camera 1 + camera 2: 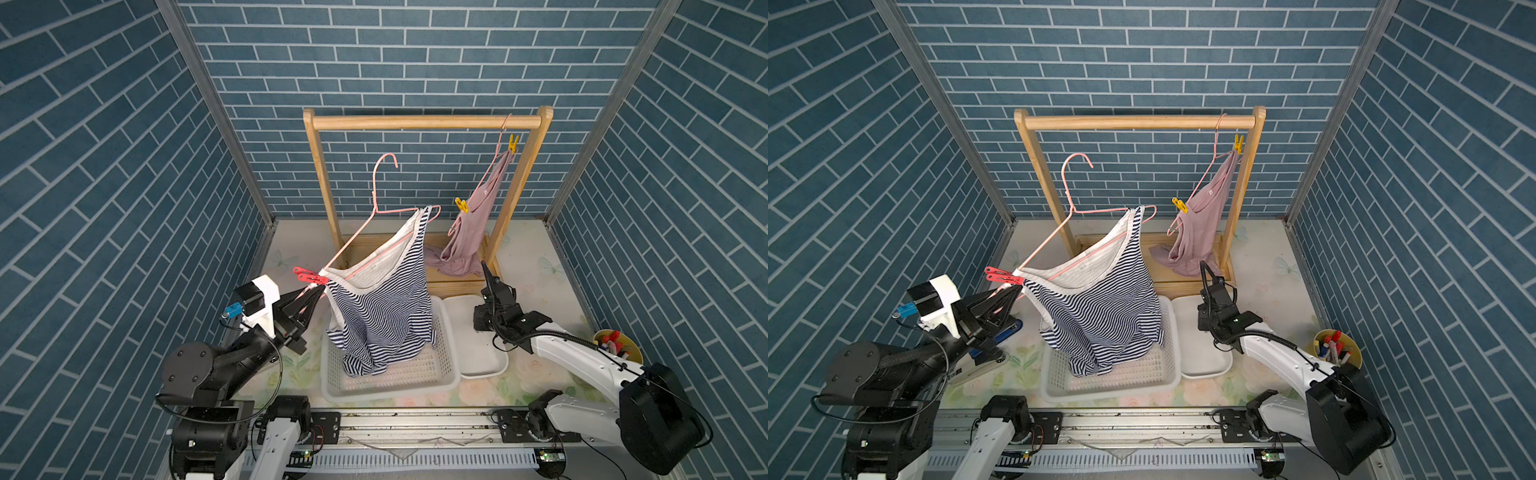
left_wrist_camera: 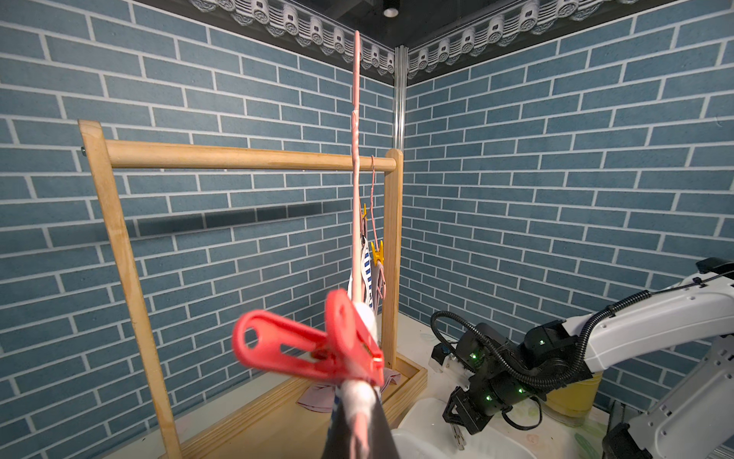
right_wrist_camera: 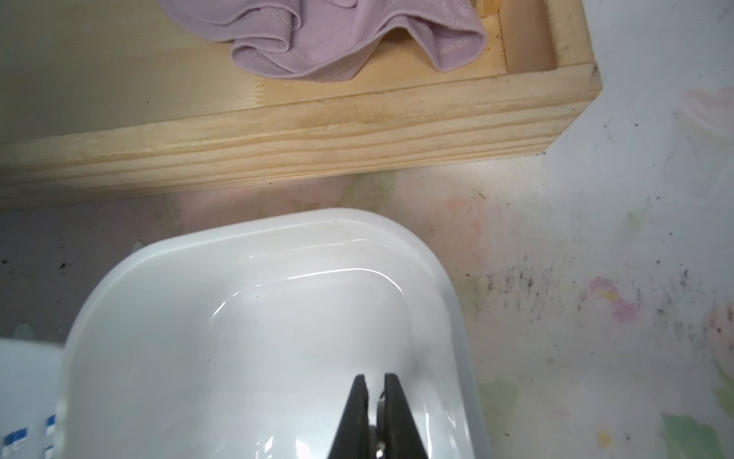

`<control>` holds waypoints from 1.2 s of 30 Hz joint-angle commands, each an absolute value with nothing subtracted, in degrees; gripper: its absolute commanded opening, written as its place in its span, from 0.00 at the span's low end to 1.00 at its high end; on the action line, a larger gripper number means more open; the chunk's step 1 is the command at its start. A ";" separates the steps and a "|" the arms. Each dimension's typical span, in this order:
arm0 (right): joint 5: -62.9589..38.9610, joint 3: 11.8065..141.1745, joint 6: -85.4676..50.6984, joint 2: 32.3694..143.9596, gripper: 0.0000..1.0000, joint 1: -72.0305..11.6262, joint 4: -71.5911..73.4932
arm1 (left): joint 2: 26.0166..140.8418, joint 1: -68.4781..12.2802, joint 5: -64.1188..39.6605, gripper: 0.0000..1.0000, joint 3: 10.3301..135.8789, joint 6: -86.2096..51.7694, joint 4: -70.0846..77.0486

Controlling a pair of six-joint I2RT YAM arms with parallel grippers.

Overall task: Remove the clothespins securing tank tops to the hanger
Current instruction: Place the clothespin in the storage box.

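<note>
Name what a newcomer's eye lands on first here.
The striped tank top, dangling over the white basket from a tilted pink hanger that the left gripper holds up off the rail, a red clothespin pinching its strap beside the fingers. Behind it, the pink tank top hangs on the wooden rack under two yellow clothespins.

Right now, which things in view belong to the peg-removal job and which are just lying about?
Job: red clothespin, striped tank top, near hanger in the left gripper; yellow clothespins, pink tank top, wooden rack; white basket and white tray, probably drop-offs.

Lying about: marker cup; blue-and-white object under the left arm.
</note>
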State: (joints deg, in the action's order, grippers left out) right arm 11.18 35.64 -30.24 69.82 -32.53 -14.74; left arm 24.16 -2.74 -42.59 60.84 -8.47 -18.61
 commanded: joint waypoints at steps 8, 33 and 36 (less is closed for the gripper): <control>11.32 38.28 -33.22 72.88 0.31 -33.05 -13.22 | 24.35 -2.59 -42.19 0.00 62.82 -7.27 -17.56; 8.44 43.91 -23.91 54.31 0.62 -34.01 -13.43 | 22.04 -2.55 -40.44 0.00 61.79 -6.69 -18.90; 7.86 45.57 -22.52 52.10 0.62 -34.49 -12.17 | 21.67 -2.55 -39.74 0.00 61.61 -6.77 -18.99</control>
State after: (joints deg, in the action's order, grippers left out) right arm 8.97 43.40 -25.12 54.22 -33.89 -14.02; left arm 22.63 -2.76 -40.86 61.47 -6.98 -20.01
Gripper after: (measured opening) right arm 0.620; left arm 0.068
